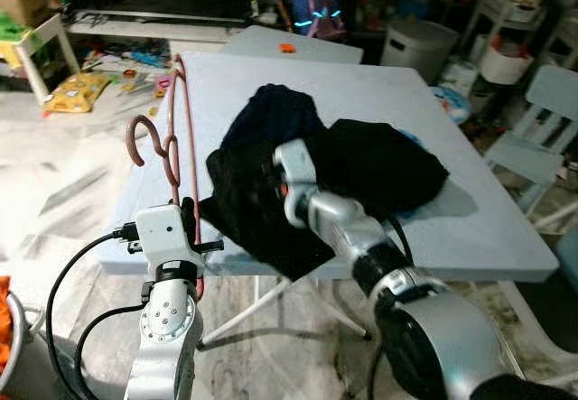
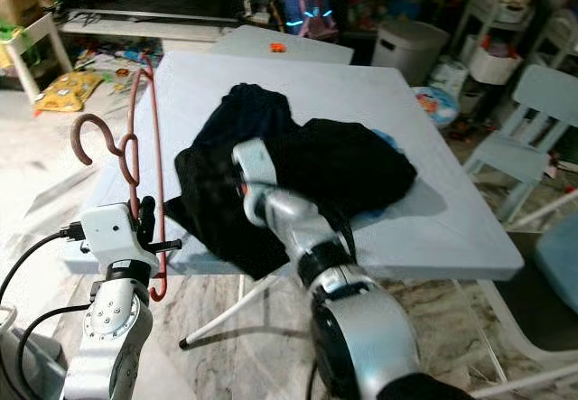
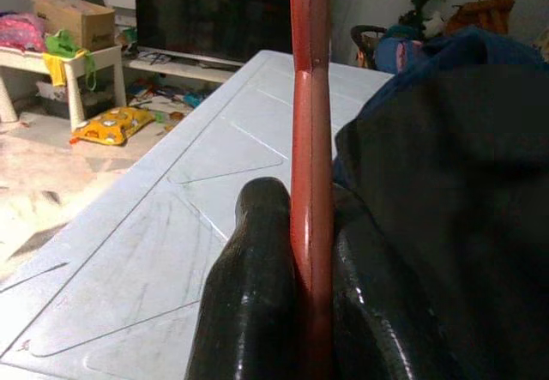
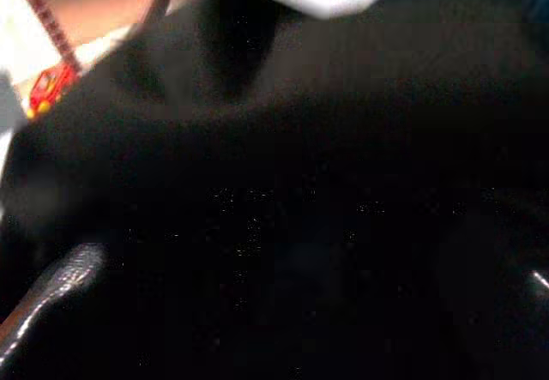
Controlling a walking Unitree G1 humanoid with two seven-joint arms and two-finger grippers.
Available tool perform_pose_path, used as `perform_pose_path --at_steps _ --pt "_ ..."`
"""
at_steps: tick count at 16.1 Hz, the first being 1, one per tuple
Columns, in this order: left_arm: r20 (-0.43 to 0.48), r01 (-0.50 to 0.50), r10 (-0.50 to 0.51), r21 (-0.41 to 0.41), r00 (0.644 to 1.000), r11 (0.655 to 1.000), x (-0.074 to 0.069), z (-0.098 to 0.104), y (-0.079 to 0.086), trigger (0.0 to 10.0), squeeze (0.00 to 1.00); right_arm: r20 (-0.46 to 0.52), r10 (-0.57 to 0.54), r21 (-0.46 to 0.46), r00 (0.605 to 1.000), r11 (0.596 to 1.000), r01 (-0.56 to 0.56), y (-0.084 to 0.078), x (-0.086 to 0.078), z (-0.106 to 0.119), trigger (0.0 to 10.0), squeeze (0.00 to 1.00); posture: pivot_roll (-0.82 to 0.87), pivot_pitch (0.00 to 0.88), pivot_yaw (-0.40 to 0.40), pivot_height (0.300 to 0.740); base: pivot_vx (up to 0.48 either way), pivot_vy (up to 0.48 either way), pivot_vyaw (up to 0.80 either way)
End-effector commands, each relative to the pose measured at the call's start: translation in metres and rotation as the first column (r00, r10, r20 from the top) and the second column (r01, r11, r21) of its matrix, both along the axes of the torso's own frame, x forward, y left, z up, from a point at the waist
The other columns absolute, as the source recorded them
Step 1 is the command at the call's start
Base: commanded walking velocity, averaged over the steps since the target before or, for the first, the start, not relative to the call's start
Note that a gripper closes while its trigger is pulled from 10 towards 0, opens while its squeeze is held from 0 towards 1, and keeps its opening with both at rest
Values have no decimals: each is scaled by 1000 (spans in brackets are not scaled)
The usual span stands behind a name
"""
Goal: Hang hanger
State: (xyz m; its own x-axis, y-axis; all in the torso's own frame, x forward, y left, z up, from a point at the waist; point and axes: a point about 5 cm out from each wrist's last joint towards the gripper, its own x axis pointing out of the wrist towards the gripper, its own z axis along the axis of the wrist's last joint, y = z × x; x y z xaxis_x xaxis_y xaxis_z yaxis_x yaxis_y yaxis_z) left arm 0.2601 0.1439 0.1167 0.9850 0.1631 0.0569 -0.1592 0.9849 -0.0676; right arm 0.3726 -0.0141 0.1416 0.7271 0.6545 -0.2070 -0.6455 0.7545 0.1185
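Gripping red hanger; no legible writing

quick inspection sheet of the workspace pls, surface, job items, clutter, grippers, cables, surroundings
surface: pale folding table, bare on its right side
job's things: reddish hanger held upright at the table's left edge; dark garment heaped mid-table
clutter: small orange item on the surface beyond the table
grippers: left gripper shut on the hanger; right gripper pressed into the garment, its state unclear
cables: black cables looping off the left wrist
surroundings: toys on the floor, pale chair, white bin
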Motion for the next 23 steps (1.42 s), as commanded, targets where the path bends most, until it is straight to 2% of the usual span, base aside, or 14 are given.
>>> perform_pose_path --at_steps 1,3,5,7,9,10,12,13,14,15,16,18,21,23 --pt "-14 -5 5 -13 1000 1000 -1 -2 -4 10000 0 39 -65 41 997 997 63 -4 7 12 10000 0 90 0 -121 740 0 0 0" --pt "-14 -7 7 -14 1000 1000 -1 -2 -5 10000 0 110 -213 88 971 975 204 -9 18 36 10000 0 89 0 -122 740 0 0 0" --pt "-13 -5 5 -16 1000 1000 0 -2 -7 10000 0 205 -384 122 900 923 365 -27 32 67 10000 0 89 0 -125 740 0 0 0" --pt "-11 -7 7 -16 1000 1000 0 -1 -6 10000 0 260 -310 123 915 950 287 -31 35 80 10000 0 92 0 -129 740 0 0 0" --pt "-7 -12 12 -11 1000 1000 -2 -1 -4 10000 0 297 -196 53 935 981 189 -41 35 77 10000 0 96 0 -131 740 0 0 0" --pt "-8 -15 15 -10 1000 1000 -3 -1 -3 10000 0 317 -225 56 922 974 218 -55 36 78 10000 0 93 0 -128 740 0 0 0" --pt "-13 -16 16 -8 1000 1000 -3 -3 -2 10000 0 337 -397 103 853 917 386 -97 42 81 10000 0 83 0 -118 740 0 0 0" --pt "-15 -12 12 -7 1000 1000 -3 -3 -3 10000 0 355 -446 63 822 889 454 -113 43 79 10000 0 79 0 -115 740 0 0 0" --pt "-13 -5 5 -6 1000 1000 -1 -2 -4 10000 0 346 -434 8 832 888 460 -124 43 71 10000 0 75 0 -107 740 0 0 0" --pt "-10 2 -2 -5 1000 1000 1 -1 -5 10000 0 325 -307 -154 894 916 371 -128 38 53 10000 0 73 0 -101 740 0 0 0" --pt "-8 6 -6 -5 1000 1000 1 0 -5 10000 0 303 -179 -287 936 919 269 -131 32 38 10000 0 71 0 -99 740 0 0 0" --pt "-12 9 -9 0 1000 1000 0 -1 -4 10000 0 219 -23 -420 975 900 115 -144 22 19 10000 0 70 0 -97 740 0 0 0" --pt "-16 7 -7 1 1000 1000 -1 -2 -2 10000 0 119 66 -448 991 894 -6 -161 13 9 10000 0 73 0 -98 740 0 0 0" --pt "-21 4 -4 4 1000 1000 -3 -3 1 10000 0 44 124 -451 991 888 -91 -184 5 9 10000 0 74 0 -97 740 0 0 0"
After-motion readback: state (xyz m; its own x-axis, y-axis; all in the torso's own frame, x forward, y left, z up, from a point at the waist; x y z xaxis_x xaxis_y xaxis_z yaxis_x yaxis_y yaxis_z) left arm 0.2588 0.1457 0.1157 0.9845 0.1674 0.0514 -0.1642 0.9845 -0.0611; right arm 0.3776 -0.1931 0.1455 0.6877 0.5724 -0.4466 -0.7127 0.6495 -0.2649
